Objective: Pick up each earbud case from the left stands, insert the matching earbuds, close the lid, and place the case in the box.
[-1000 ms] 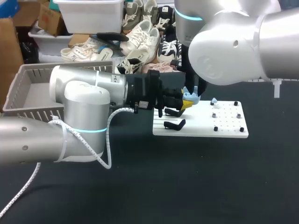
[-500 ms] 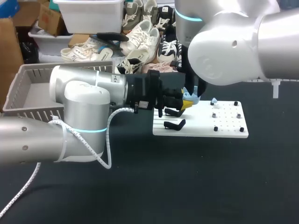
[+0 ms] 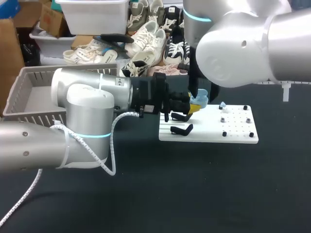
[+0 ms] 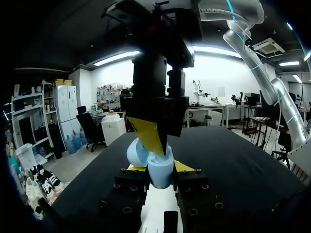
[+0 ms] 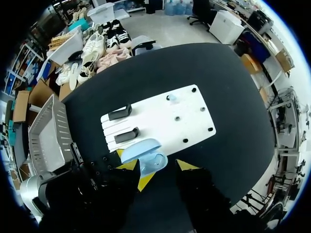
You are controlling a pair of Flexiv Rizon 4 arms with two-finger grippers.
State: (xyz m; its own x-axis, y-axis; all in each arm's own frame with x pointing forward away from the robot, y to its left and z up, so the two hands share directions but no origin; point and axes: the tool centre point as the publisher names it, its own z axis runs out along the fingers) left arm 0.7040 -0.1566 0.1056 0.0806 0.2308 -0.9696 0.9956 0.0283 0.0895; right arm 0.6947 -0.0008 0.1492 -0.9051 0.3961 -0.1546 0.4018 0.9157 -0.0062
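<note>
Left gripper [image 4: 159, 168] is clenching the light blue case [image 5: 146, 153] from both sides. The lid is standing open. It is holding the case above the white board [image 3: 233, 133], near the two black stands [image 3: 181, 129]. Right gripper [image 5: 164, 171] is hanging directly over the case, fingers spread apart, with one yellow tip touching it. A small pale blue piece [image 3: 222, 105] is sitting on the board. A grey basket [image 3: 29, 97] is lying well off to the left.

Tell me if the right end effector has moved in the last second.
Yes. The right end effector has opened its fingers wider.
</note>
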